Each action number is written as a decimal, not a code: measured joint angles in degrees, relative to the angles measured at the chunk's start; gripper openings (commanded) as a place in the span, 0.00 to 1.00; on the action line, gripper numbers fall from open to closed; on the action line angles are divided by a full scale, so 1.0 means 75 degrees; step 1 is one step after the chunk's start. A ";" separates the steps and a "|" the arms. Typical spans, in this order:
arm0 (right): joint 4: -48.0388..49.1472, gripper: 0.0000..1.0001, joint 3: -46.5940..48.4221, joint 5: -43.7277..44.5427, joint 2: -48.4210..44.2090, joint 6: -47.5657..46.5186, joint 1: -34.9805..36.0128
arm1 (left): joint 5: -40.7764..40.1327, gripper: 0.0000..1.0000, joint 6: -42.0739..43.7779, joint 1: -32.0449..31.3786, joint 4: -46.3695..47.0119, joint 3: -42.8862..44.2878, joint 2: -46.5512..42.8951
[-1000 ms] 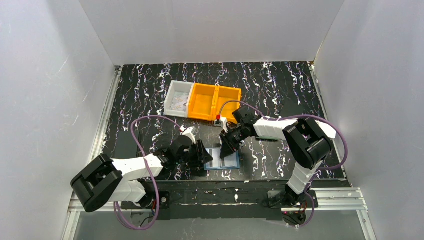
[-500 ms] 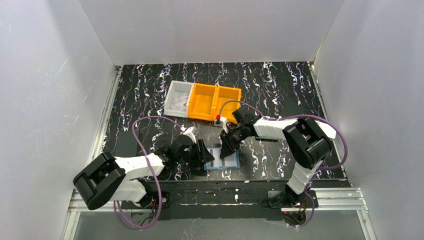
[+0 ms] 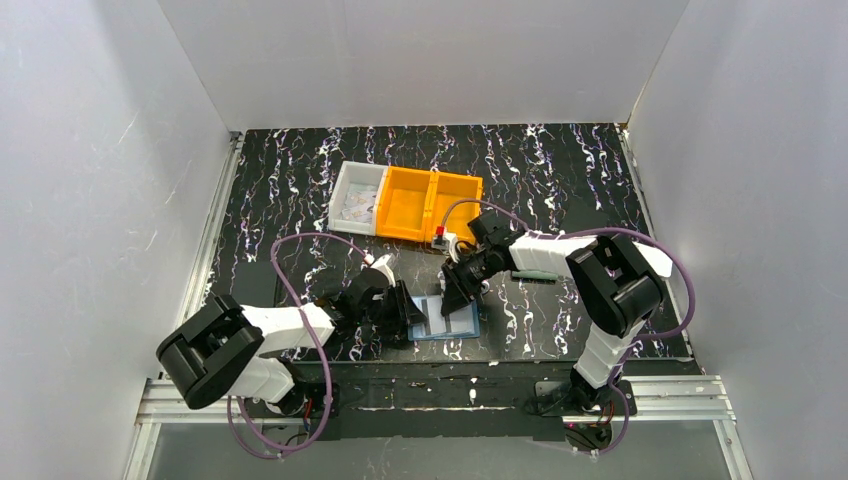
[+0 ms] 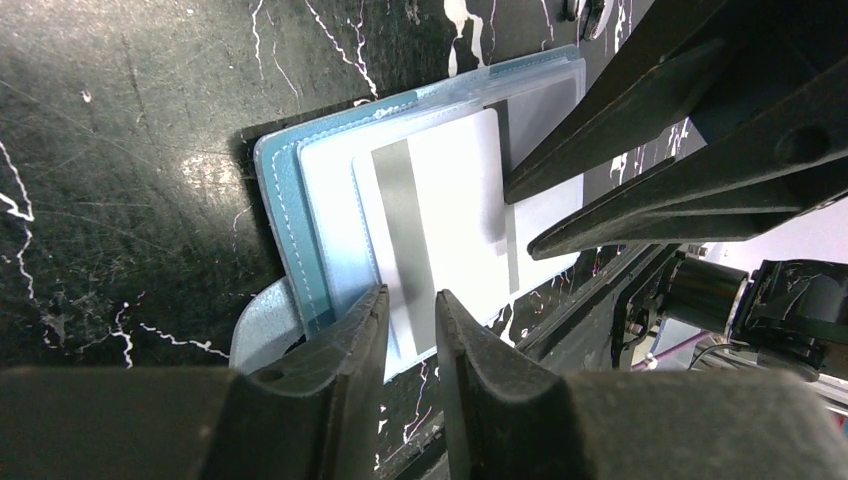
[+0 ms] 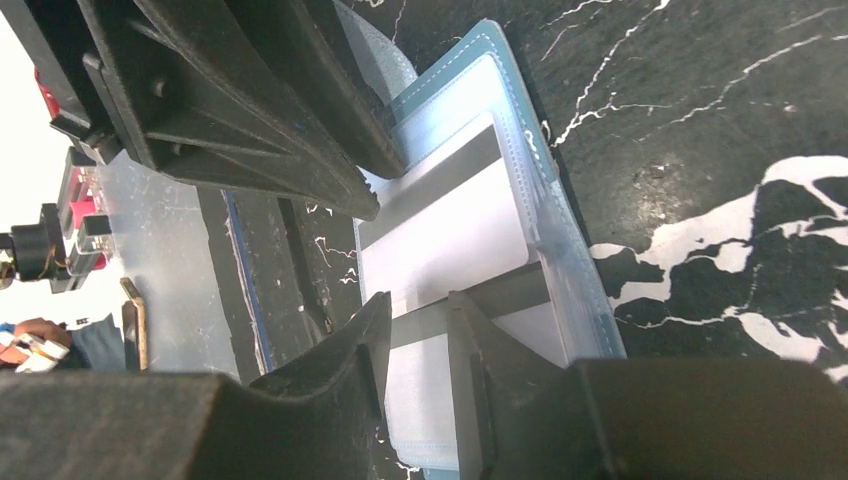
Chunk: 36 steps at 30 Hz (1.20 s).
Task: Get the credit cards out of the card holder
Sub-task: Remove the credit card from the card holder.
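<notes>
Card holder (image 4: 285, 200): mid-blue outside with pale stitching along the edge, lighter blue inside. The credit cards (image 4: 455, 190) are whitish-grey, each crossed by a darker grey stripe. The table (image 3: 560, 170) is black, streaked with white marbling. One bin (image 3: 430, 205) is bright orange, its neighbour (image 3: 357, 195) white. The cables (image 3: 277, 258) are purple.

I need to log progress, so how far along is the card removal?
Done: the holder lies open flat on the table. In hand: the left end effector and right end effector are at it, jaws narrowly parted, gripping nothing clearly. Left: the cards still sit inside the holder.
</notes>
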 measured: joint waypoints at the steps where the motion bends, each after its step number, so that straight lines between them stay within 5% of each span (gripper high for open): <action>1: 0.0003 0.38 -0.0003 -0.0015 0.0000 0.0047 -0.0035 | 0.0015 0.22 -0.0009 0.0000 0.0006 0.0000 0.0029; 15: 0.0219 0.44 -0.0125 -0.0064 -0.0070 0.0848 -0.0332 | 0.0032 0.08 -0.0111 0.0003 0.0350 0.0000 0.0405; 36: 0.0358 0.51 -0.0268 0.0892 -0.0417 0.2804 -0.0475 | 0.0163 0.03 -0.0391 0.0032 0.0906 -0.0026 0.0790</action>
